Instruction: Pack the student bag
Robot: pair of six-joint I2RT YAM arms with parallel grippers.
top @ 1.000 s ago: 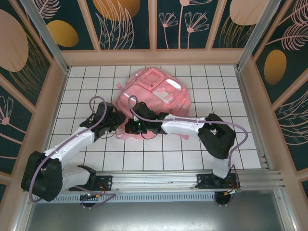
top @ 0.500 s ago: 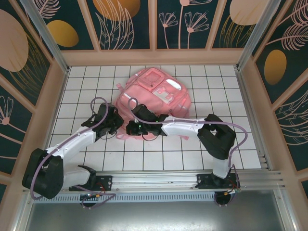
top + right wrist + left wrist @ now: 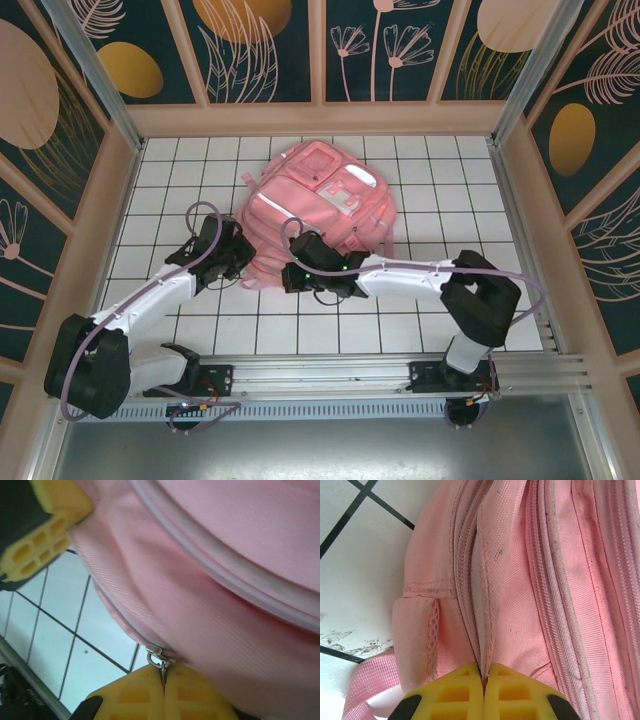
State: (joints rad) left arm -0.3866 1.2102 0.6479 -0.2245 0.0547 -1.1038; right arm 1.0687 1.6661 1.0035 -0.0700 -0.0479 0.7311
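Observation:
The student bag, a large pink backpack, lies at the middle back of the white tiled table. My left gripper is at the bag's near left corner. In the left wrist view its yellow fingers are shut on a fold of pink fabric beside the bag's zipper track. My right gripper is at the bag's near edge. Seen from the right wrist it is shut on the metal zipper pull on the bag's near side. The left gripper's yellow finger shows at that view's upper left.
A pink strap lies on the tiles by the bag's corner. Patterned walls with pale frames close the table on three sides. An aluminium rail carries both arm bases at the near edge.
The left gripper has closed on the bag's fabric. The right gripper, still pinching the zipper pull, has moved right and nearer along the bag's edge, and its elbow has swung right.

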